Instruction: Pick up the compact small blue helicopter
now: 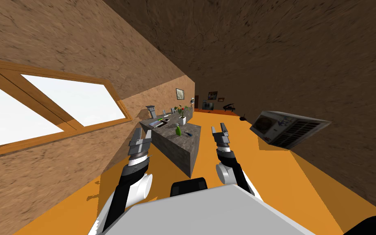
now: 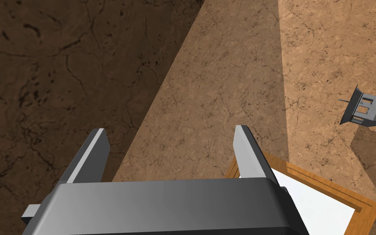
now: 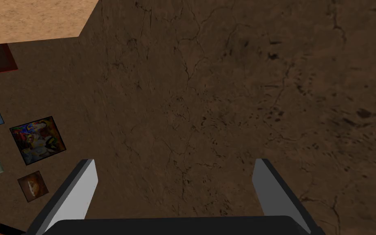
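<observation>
Helicopter (image 1: 189, 133) lay ahead on the tabletop (image 1: 183, 149).
Your right hand (image 1: 218, 127) was nearer than your left hand (image 1: 142, 133); both were wide open.

place: home | cues: framed picture (image 1: 180, 94), piano (image 1: 228, 107), potted plant (image 1: 182, 114) on counter (image 1: 171, 136), window (image 1: 73, 102)

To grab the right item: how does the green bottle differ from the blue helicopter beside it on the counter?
The bottle is green, the helicopter blue. The bottle stands tall; the helicopter sits low and looks smaller. In the head view the bottle is left of the helicopter. Both rest on the grey counter, close to its near end, ahead of the open left end effector and right end effector.
</observation>
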You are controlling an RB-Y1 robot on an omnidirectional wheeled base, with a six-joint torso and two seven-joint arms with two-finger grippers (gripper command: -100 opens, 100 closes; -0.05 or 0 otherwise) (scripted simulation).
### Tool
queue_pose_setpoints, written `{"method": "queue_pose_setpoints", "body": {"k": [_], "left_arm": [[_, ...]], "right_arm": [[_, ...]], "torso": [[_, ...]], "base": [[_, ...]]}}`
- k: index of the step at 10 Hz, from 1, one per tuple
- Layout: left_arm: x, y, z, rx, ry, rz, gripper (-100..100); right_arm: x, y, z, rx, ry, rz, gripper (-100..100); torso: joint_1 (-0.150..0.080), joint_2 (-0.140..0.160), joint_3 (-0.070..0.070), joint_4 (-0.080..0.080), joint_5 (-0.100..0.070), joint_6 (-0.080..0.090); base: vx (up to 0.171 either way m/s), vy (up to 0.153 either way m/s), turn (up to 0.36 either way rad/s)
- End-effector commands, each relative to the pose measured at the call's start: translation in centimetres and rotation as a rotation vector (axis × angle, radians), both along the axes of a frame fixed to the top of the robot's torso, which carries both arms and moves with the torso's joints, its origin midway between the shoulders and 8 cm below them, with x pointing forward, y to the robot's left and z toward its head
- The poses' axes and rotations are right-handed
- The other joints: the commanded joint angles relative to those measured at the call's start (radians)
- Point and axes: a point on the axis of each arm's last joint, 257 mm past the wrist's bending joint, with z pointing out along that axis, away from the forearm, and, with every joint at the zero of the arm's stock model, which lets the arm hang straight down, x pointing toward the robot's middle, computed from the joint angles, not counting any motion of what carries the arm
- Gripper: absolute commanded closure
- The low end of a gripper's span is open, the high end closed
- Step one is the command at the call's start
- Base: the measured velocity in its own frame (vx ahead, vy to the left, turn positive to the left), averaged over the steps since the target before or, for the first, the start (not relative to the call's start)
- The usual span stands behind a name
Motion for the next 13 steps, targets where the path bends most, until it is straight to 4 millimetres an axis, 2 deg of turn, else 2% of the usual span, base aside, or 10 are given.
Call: {"method": "queue_pose_setpoints", "body": {"k": [1,3,6,7,10,11,12,13], "left_arm": [[0.0,0.0,0.0,0.000,0.000,0.000,0],[0.0,0.0,0.0,0.000,0.000,0.000,0],[0.0,0.0,0.0,0.000,0.000,0.000,0],[0.0,0.0,0.0,0.000,0.000,0.000,0],[0.0,0.0,0.0,0.000,0.000,0.000,0],[0.0,0.0,0.0,0.000,0.000,0.000,0],[0.0,0.0,0.0,0.000,0.000,0.000,0],[0.0,0.0,0.0,0.000,0.000,0.000,0]], "right_arm": [[0.2,0.7,-1.0,-0.035,0.027,0.017,-100],[0.4,2.1,-3.4,-0.093,0.088,0.047,-100],[0.3,4.7,-9.7,-0.200,0.231,0.105,-100],[0.3,4.7,-9.7,-0.200,0.231,0.105,-100],[-1.7,7.7,-17.7,-0.329,0.405,0.188,-100],[-1.8,7.6,-18.5,-0.333,0.421,0.190,-100],[-3.1,8.6,-21.2,-0.382,0.478,0.225,-100],[-3.1,8.5,-21.8,-0.383,0.490,0.225,-100]], "torso": [[0.000,0.000,0.000,0.000,0.000,0.000],[0.001,0.001,0.000,0.000,0.000,0.000],[0.003,0.001,0.001,0.000,0.001,0.000],[0.003,0.002,0.001,0.000,0.001,0.000],[0.003,0.002,0.001,0.000,0.000,0.000],[0.003,0.002,0.001,0.000,0.001,0.000],[0.003,0.002,0.001,0.000,0.001,0.000],[0.002,0.001,0.001,0.000,0.001,0.000]], "base": [[-0.002,0.009,-0.019],[-0.014,0.031,-0.023],[-0.019,0.045,-0.016],[-0.018,0.029,-0.007],[-0.019,0.042,0.006],[-0.020,0.041,0.000],[-0.014,0.039,0.016],[-0.007,0.028,0.006]]}}
